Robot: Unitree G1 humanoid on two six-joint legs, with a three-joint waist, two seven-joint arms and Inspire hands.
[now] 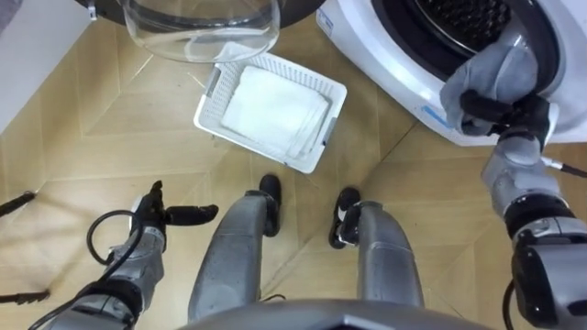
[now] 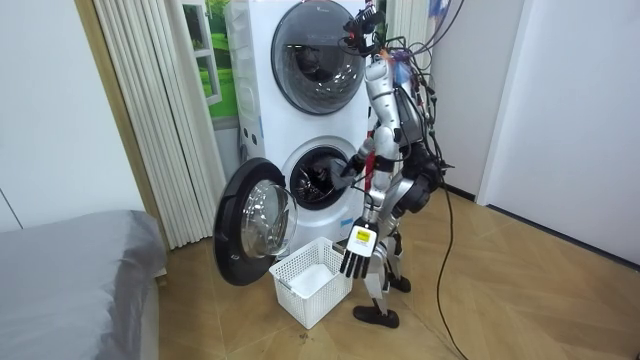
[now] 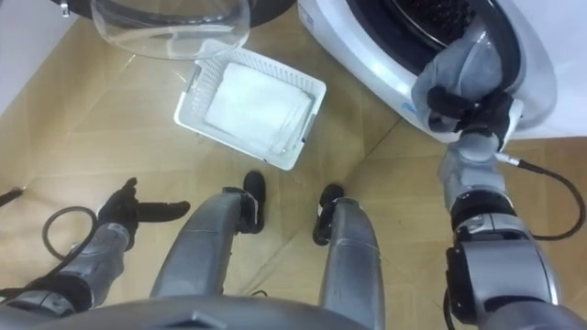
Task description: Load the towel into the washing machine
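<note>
1. The towel (image 1: pixel 500 62), grey and bunched, is sitting at the lower rim of the washer's (image 1: pixel 385 50) open port. Its upper part is lying over the door seal and leaning toward the drum (image 1: pixel 459 16).
2. The right hand (image 1: pixel 506 112) is gripping the towel's lower end, with its dark fingers curling round the cloth.
3. The drum is lying just beyond the right hand, so the towel is sitting between hand and drum. The bundle is showing no clear long axis, though its bulk is running from the hand toward the opening. The coming move is probably turning on pushing straight in over the seal before letting go, since cloth left on the rim could slip back out.
4. The left hand (image 1: pixel 171 216) is hanging low at the robot's left side, fingers straight and relaxed, holding nothing. It is well apart from the washer, so the right hand is the nearer one.
5. A white basket (image 1: pixel 209 103) is sitting on the floor (image 1: pixel 110 119) just ahead of the robot's feet, between the open glass door (image 1: pixel 202 27) and the washer. It is holding folded white cloth (image 1: pixel 275 105), and neither hand is touching it.
6. In the room view the robot is standing just beside the lower of two stacked machines, with the door opening toward the room view's left.
7. A small blue mark (image 1: pixel 431 115) is showing on the washer's front near the right hand, too small to read.
</note>
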